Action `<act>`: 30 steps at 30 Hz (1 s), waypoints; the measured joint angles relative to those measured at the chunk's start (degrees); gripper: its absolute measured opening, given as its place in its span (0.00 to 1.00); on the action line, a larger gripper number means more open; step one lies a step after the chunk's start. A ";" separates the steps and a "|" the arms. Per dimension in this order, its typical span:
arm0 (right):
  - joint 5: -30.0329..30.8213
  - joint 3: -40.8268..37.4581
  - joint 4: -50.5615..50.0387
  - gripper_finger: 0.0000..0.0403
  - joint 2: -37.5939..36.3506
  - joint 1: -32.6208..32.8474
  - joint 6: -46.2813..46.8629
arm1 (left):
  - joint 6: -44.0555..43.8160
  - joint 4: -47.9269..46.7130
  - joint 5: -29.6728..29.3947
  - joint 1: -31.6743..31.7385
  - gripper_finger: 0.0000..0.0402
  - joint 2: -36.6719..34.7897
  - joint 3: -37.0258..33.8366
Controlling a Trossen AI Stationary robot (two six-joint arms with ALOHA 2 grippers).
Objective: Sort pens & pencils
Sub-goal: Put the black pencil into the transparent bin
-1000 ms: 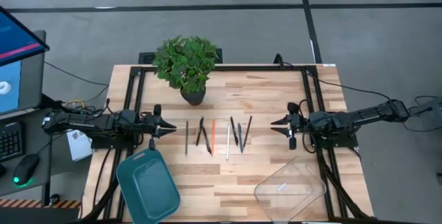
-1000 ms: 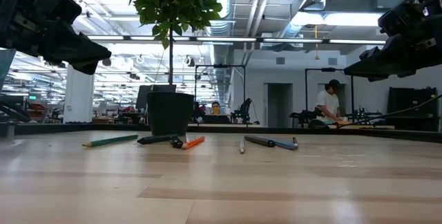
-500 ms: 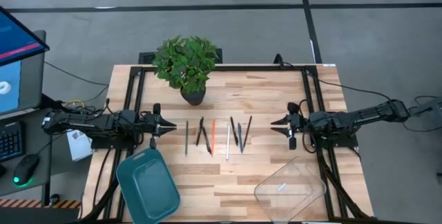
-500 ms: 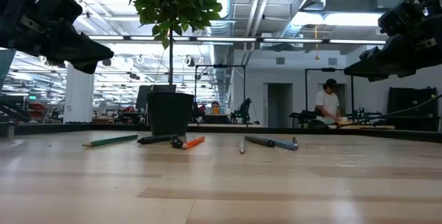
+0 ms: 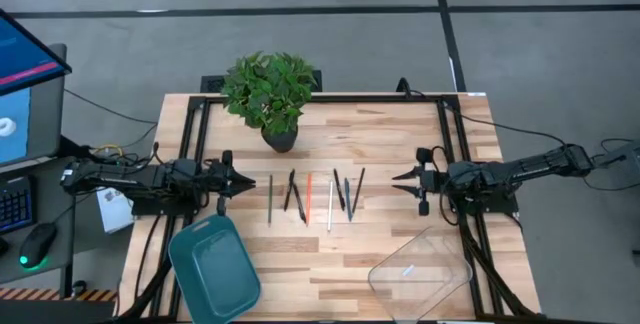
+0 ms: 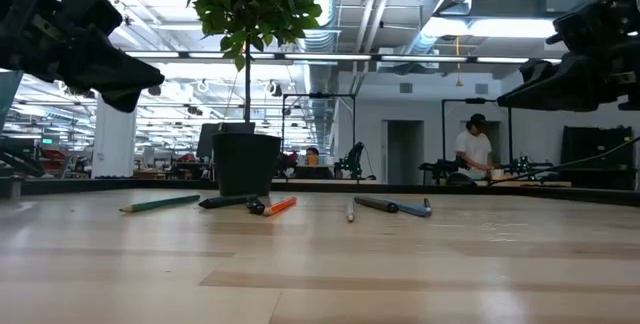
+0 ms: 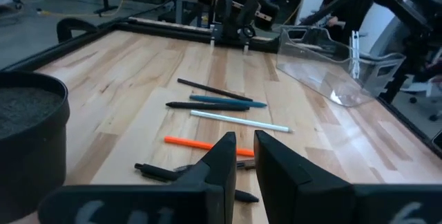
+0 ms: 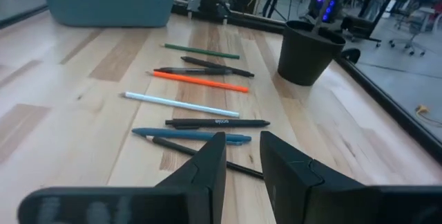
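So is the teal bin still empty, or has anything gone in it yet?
Empty. The high view shows only bare teal floor inside the teal bin, and the pens and pencils all lie on the table.

1. The left arm lies stretched out low along the table's left side, reaching inward toward the middle.
2. The left gripper [image 5: 243,183] points straight at the table's centre, hanging above the board and touching nothing; its two dark fingers [image 7: 216,165] stand a narrow gap apart with nothing between them.
3. The right arm mirrors it from the right side, its dark links running level and inward.
4. The right gripper [image 5: 397,176] faces the left one across the middle, raised off the surface; its fingers [image 8: 207,163] are slightly parted, a slim gap between them, and hold nothing.
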 joint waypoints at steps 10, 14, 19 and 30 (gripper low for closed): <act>0.00 -0.01 0.00 0.28 0.00 0.00 -0.05 | -3.35 -0.02 0.02 0.00 0.11 0.00 0.02; -0.02 0.02 0.00 0.28 -0.01 0.01 0.09 | -3.37 -0.02 0.03 0.00 0.11 0.01 0.00; 0.00 -0.01 0.00 0.28 -0.01 0.00 3.30 | -3.38 -0.04 0.04 0.00 0.11 0.01 0.01; -0.02 0.00 0.00 0.28 0.00 0.01 7.45 | -3.44 -0.04 0.04 0.01 0.11 0.00 0.00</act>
